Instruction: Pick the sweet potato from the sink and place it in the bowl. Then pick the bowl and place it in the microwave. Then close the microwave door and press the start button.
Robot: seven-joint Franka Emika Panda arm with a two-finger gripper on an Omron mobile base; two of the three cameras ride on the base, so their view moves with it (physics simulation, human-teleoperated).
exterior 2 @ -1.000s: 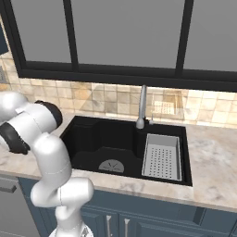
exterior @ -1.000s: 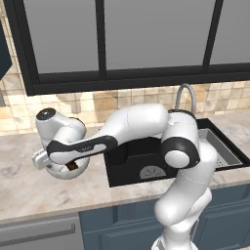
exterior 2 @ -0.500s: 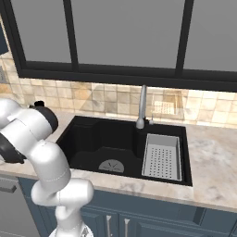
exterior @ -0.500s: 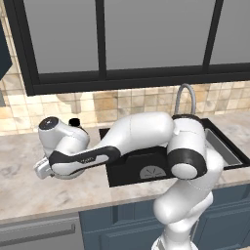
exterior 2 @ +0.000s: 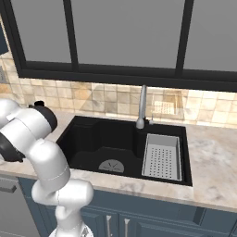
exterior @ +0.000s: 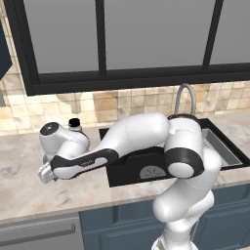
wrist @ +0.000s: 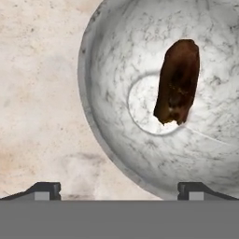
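Observation:
The grey-white marbled bowl (wrist: 109,65) sits on the beige counter, with the reddish-brown sweet potato (wrist: 177,81) lying inside near its flat bottom. My gripper (wrist: 120,190) hangs open close above the bowl's near rim, and nothing is between its fingers. One fingertip (wrist: 44,189) is over bare counter; the other is at the bowl's edge. In the left base view the gripper (exterior: 46,172) reaches down left of the black sink (exterior: 128,172), hiding the bowl. The microwave and its door are out of view.
A small black-capped bottle (exterior: 74,123) stands by the tiled wall behind the hand. The sink (exterior 2: 99,141) holds a grey strainer tray (exterior 2: 162,155) on its right, in front of a curved faucet (exterior 2: 142,106). Marbled counter (exterior: 24,190) stretches left and forward of the hand.
The arm has stretched lower and a little toward the front and right over the counter, and the hand now covers the bowl in the left base view. The jaws have stayed wide apart.

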